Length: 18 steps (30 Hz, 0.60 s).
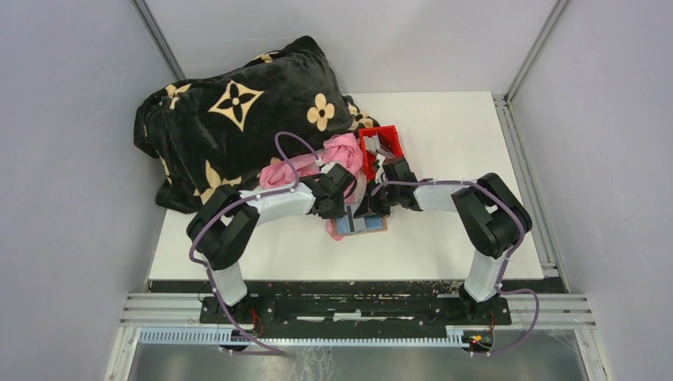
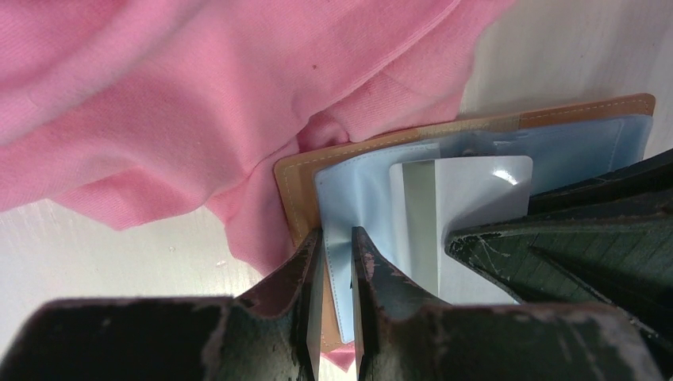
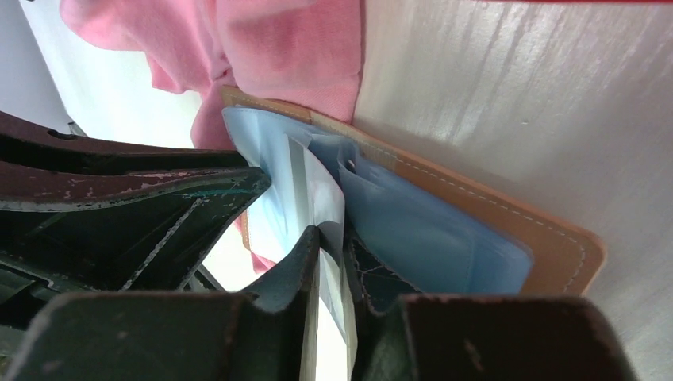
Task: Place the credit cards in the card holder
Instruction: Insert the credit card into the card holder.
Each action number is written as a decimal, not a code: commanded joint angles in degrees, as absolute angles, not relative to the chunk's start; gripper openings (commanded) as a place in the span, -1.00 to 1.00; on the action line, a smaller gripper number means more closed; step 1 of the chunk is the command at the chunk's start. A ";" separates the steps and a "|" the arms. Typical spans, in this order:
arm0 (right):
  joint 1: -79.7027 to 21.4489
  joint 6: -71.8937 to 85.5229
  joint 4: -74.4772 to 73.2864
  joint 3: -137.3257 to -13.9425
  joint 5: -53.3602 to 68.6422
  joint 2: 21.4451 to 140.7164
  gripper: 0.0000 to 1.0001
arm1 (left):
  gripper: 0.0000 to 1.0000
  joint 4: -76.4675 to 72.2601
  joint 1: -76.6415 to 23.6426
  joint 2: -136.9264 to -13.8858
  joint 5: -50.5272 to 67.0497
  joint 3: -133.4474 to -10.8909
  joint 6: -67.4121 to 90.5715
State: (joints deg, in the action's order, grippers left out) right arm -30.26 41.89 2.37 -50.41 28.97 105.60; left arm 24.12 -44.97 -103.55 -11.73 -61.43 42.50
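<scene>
Left gripper (image 2: 337, 274) fills the bottom of its wrist view, clenched on a light blue plastic sleeve of the card holder (image 2: 295, 198). The holder lies open on the white worktop (image 1: 444, 238) at centre frame, with a pink cloth (image 2: 198, 95) touching its upper-left edge. Right gripper (image 3: 332, 278) pinches a white credit card (image 3: 324, 194) – the card's far end sits in among the sleeves. A red bin (image 1: 367, 147) sits just above centre, with grey cards (image 1: 386, 146) inside.
</scene>
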 commanded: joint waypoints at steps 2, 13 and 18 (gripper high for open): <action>-35.25 35.62 -13.29 -47.98 16.99 107.72 -0.49 | -0.94 31.93 -46.16 -110.90 -11.00 -55.33 41.18; -35.29 31.98 -22.45 -51.97 12.08 103.21 -0.18 | -0.94 29.82 -46.17 -109.23 -10.01 -54.11 42.00; -35.25 31.30 -24.37 -52.53 10.63 101.44 -0.16 | -0.94 28.53 -46.14 -108.81 -9.23 -53.21 42.06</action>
